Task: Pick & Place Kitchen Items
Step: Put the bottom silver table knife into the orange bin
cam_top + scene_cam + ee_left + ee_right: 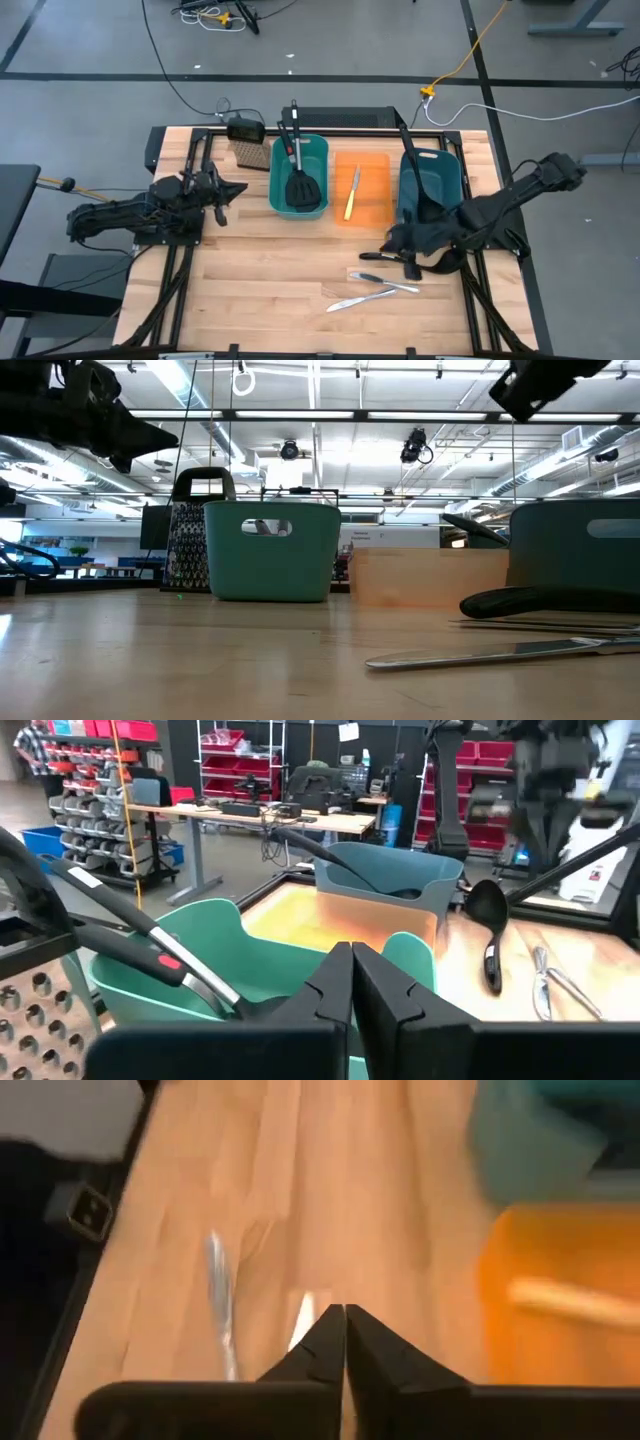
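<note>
My left gripper [238, 188] [352, 970] is shut and empty, held above the table just left of the light teal bin [298, 175]. That bin holds a black slotted spatula [303, 190] with a red-and-black handle [165, 960]. My right gripper [345, 1325] [392, 243] is shut and empty, high above the table's right half. Below it a black ladle [520, 601] [378, 257] lies flat on the table. Slim silver knives [385, 284] [500, 652] lie flat nearer the front edge. A yellow-handled knife [351, 195] lies in the orange bin [372, 165].
A dark teal bin [440, 180] at the right holds another long black ladle [330, 865]. A perforated metal grater with a black top [249, 152] [190, 545] stands left of the light teal bin. The wood in front of the bins [270, 270] is bare but for the ladle and knives lying there.
</note>
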Action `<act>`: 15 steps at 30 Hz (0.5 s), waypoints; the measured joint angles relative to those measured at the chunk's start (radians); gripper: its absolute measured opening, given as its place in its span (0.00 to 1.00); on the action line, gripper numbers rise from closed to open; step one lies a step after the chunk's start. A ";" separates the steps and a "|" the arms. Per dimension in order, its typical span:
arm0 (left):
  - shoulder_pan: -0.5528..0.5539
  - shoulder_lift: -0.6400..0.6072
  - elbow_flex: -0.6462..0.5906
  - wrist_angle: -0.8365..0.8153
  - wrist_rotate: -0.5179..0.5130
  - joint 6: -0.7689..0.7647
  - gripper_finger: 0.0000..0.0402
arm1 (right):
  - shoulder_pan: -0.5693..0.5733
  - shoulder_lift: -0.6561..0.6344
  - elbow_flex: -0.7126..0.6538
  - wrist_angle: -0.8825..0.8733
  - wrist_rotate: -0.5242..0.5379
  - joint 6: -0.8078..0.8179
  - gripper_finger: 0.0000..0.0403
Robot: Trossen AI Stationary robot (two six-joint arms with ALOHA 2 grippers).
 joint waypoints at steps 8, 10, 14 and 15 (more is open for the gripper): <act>0.000 0.001 0.000 -0.013 0.011 -0.023 0.02 | 0.068 0.308 0.088 -0.012 -0.101 0.066 0.33; 0.000 0.001 0.000 -0.020 0.022 -0.035 0.02 | 0.094 0.376 0.095 0.008 -0.099 0.032 0.38; 0.000 0.001 0.000 -0.031 0.052 -0.055 0.03 | 0.142 0.479 0.112 0.035 -0.042 0.003 0.42; 0.000 0.001 0.000 -0.033 0.060 -0.062 0.04 | 0.149 0.501 0.113 0.031 -0.036 0.004 0.42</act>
